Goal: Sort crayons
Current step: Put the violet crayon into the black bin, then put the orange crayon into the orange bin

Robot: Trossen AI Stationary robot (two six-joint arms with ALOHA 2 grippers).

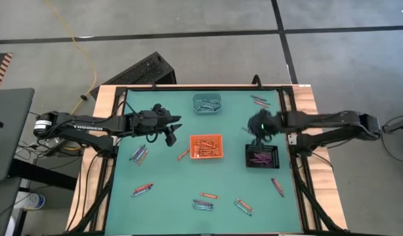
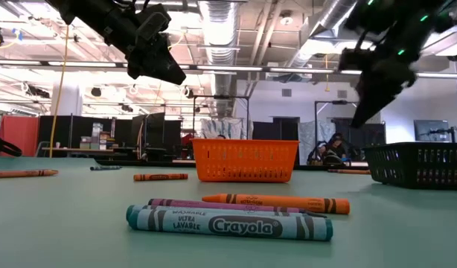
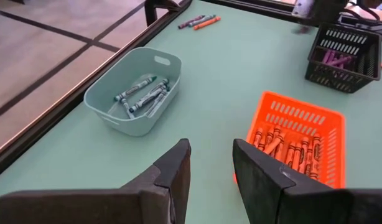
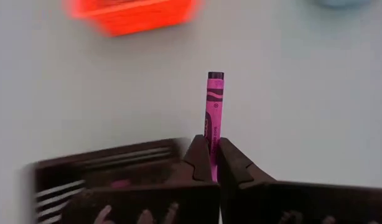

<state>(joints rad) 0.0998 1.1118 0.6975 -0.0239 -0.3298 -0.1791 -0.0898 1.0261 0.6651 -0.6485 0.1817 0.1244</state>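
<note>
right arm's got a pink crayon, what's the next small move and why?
Probably carry it a little over the black tray and open. The right gripper is shut on a pink crayon, and in the high view it hovers just beside that tray's edge, which already holds the purple-pink crayons. The left gripper waits open.

Table top (image 1: pixel 162 210): smooth, matt teal sheet, edged by pale bare wood (image 1: pixel 102 118) and a dark frame. Orange tray (image 2: pixel 245 159): moulded plastic lattice with slotted walls; black tray (image 2: pixel 422 164), beside it: the same slotted plastic; teal tray (image 3: pixel 134 87), beyond the orange tray: solid-walled plastic, smooth, low sheen. Crayons (image 2: pixel 228 222) in front of the orange tray: waxy sticks in matt printed paper wrappers. Pink crayon (image 4: pixel 213 115): paper-wrapped, pinched between the right gripper (image 4: pixel 211 163) fingers, which look like dark matt plastic. Left gripper (image 3: pixel 209 163): same dark matt finish, fingers apart
</note>
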